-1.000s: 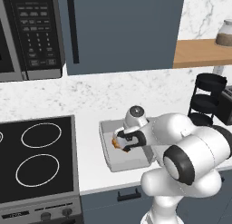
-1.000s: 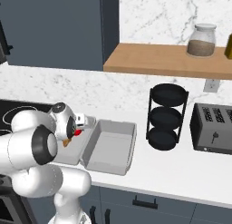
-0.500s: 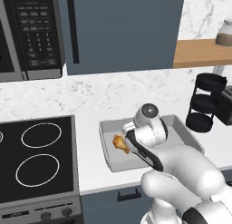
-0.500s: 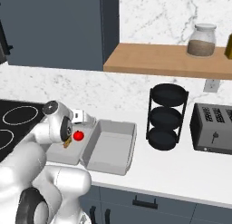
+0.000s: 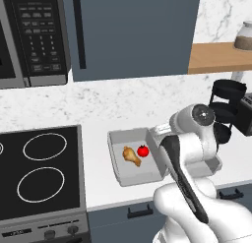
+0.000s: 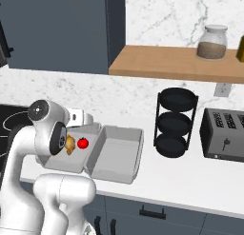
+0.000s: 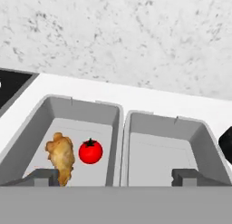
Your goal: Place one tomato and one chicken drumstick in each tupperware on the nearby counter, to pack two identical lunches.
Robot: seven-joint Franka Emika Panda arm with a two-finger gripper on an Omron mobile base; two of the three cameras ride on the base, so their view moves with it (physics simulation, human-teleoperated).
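The end effector (image 7: 116,175) hung spread and empty above two shallow light-grey plastic containers: the stove-side one (image 7: 50,110) held a golden drumstick (image 7: 60,157) and red tomato (image 7: 90,151), its neighbour (image 7: 195,132) nothing; departing would leave lunches unequal

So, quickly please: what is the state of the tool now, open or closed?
Tool: open, holding nothing, above the two containers.

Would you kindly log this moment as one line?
gripper: open, holding nothing | left tupperware: drumstick + tomato | right tupperware: nothing inside
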